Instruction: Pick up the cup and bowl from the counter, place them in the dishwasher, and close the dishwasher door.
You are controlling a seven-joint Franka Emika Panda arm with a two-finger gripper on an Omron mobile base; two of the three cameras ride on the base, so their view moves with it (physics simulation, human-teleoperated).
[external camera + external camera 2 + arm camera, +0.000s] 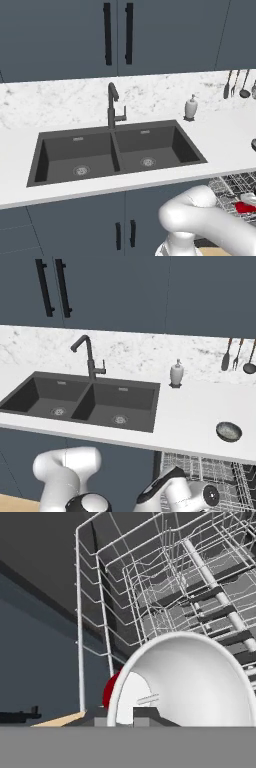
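Cup (pixel 245 207) visible in the left base view as a red patch low at the right edge, down among the wires of the rack (pixel 231 192), below the front edge of the counter (pixel 220 132) and right of the arm's white elbow. Bowl (pixel 229 431) seen in the right base view resting upright on the counter, right of the sink (pixel 82 401) and near the front edge, directly above the open dishwasher (pixel 210 476); wrist low in front of the rack, so bowl lies up and slightly right from the hand. In the hand view, cup (pixel 190 682) tipped on its side, pale mouth facing the camera, red wall showing at its left, long axis running away toward the rack wires (pixel 165 587); gripper (pixel 124 714) with one tip on each side of the rim, apparently pinching the cup, though contact cannot be confirmed. Judged step: release of cup into the rack, then lift toward the bowl. Door not identifiable for certain.
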